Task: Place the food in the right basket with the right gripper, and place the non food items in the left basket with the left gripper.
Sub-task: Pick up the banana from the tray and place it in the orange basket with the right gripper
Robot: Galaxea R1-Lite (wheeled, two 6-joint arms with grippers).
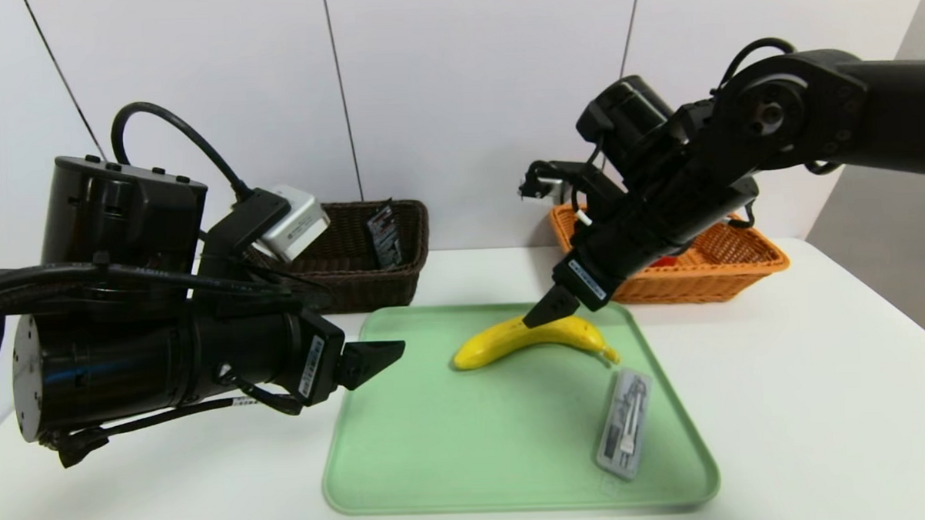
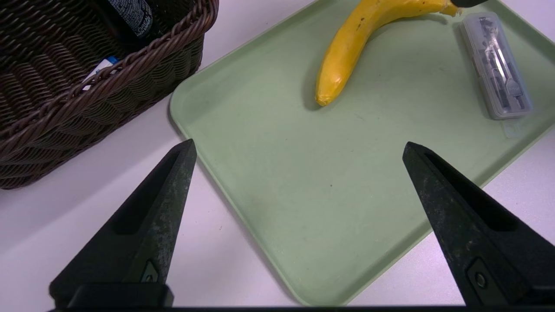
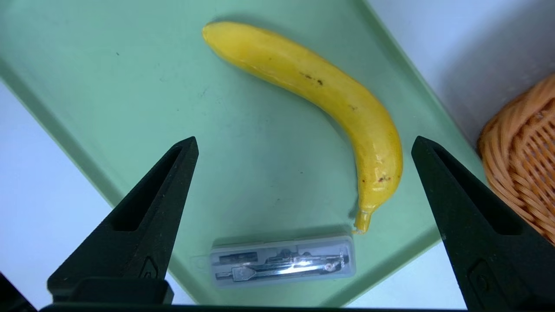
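Observation:
A yellow banana (image 1: 534, 338) (image 2: 347, 56) (image 3: 316, 86) lies at the back of the green tray (image 1: 439, 461), and a flat clear case (image 1: 624, 424) (image 3: 282, 262) rests near the tray's right edge. My right gripper (image 1: 545, 311) (image 3: 303, 141) hangs open just above the banana's middle, holding nothing. My left gripper (image 1: 381, 355) (image 2: 299, 147) hovers open and empty over the tray's left edge. The dark left basket (image 1: 355, 256) (image 2: 65, 99) holds a black tube (image 1: 385, 236) and a blue-capped marker (image 2: 102, 69). The orange right basket (image 1: 709, 270) (image 3: 524, 173) stands behind the right arm, with a bit of red (image 1: 666, 262) showing inside.
The tray sits mid-table on a white tabletop (image 1: 821, 401). Both baskets stand at the back against a white wall. The right arm crosses in front of the orange basket and hides much of it.

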